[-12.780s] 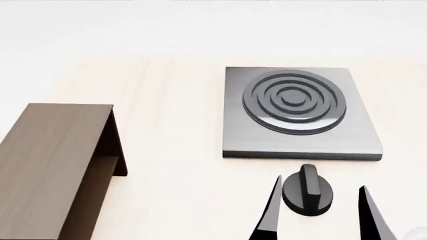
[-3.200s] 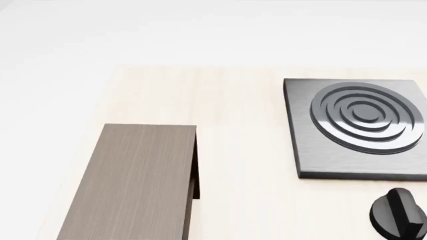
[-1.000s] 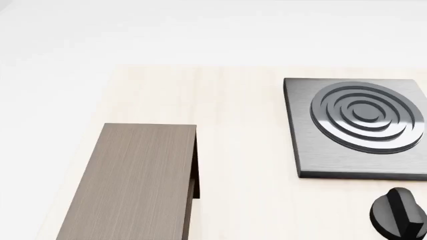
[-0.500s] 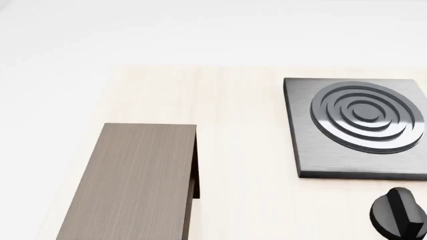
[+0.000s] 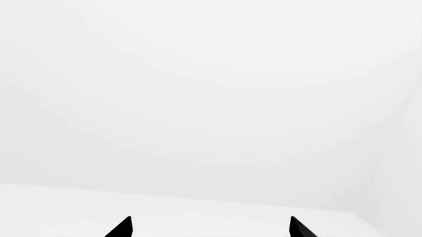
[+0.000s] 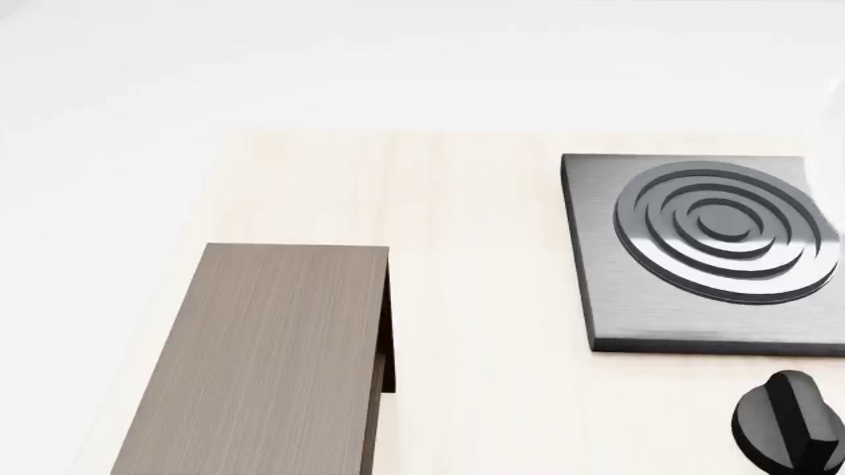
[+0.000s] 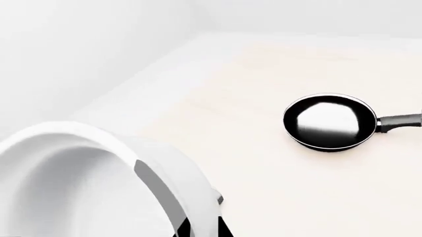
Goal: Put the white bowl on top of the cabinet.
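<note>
Right gripper has the white bowl by its thick rim, one dark finger inside the wall, lifted above the tabletop. Left gripper shows only two spread, empty fingertips against blank white.

On the head view the cabinet lies at 7 o'clock, its wood-grain top bare; the stove plate sits at 3 o'clock, the knob at 5.

Glossy, rigid, probably slippery, the bowl needs a firm rim pinch. The frying pan lies well apart.
</note>
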Robot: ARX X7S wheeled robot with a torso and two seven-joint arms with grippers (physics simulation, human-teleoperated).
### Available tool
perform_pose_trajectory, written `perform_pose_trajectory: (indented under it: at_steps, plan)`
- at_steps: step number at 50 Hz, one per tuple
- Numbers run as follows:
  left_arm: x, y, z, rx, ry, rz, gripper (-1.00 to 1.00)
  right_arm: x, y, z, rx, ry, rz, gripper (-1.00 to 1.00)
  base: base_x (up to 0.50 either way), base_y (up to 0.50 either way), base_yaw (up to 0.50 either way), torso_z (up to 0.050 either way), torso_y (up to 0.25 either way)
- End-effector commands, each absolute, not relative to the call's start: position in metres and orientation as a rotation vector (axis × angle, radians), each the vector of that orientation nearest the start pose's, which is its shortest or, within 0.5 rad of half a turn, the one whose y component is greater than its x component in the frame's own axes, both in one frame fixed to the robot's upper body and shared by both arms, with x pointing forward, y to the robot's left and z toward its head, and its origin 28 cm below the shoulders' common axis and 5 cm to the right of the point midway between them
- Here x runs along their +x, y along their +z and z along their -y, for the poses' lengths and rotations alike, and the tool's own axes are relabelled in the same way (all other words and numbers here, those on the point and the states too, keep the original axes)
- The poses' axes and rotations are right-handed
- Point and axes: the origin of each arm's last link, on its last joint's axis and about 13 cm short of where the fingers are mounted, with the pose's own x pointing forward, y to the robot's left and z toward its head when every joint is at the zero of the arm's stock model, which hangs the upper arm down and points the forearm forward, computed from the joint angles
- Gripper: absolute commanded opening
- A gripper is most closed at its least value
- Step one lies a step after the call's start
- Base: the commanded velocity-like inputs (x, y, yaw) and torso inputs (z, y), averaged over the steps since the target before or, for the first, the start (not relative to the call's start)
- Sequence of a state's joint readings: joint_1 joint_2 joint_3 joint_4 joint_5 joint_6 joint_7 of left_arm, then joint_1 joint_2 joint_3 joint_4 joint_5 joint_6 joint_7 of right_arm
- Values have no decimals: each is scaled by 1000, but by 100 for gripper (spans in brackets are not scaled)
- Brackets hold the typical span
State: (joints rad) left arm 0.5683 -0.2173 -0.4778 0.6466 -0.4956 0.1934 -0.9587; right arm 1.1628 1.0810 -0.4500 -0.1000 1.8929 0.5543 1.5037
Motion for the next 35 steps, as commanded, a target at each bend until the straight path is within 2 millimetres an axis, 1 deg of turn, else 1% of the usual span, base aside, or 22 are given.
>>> perform_pose_trajectory:
  at_steps: [1,6,10,20,26,31,35]
  plan:
    - [86,107,-310,-210,1178,346,100,259,351,216,214,-736,-173,-100,0,0,0,0,0]
    - [86,107,-310,-212,1179,345,100,261,354,214,230,-716,-175,-100,0,0,0,0,2]
    - [86,106,-311,-213,1179,343,100,263,359,210,277,-635,-148,-100,0,0,0,0,0]
    - [86,106,-311,-216,1180,344,100,276,369,206,224,-593,-155,-100,0,0,0,2,1]
    - [85,106,-311,-218,1182,345,100,285,375,197,156,-540,-155,-100,0,0,0,0,2]
    - [85,107,-312,-220,1184,348,100,293,383,189,142,-509,-155,-100,0,0,0,0,2]
    - [85,106,-312,-221,1183,347,100,302,385,182,136,-488,-165,-100,0,0,0,0,0]
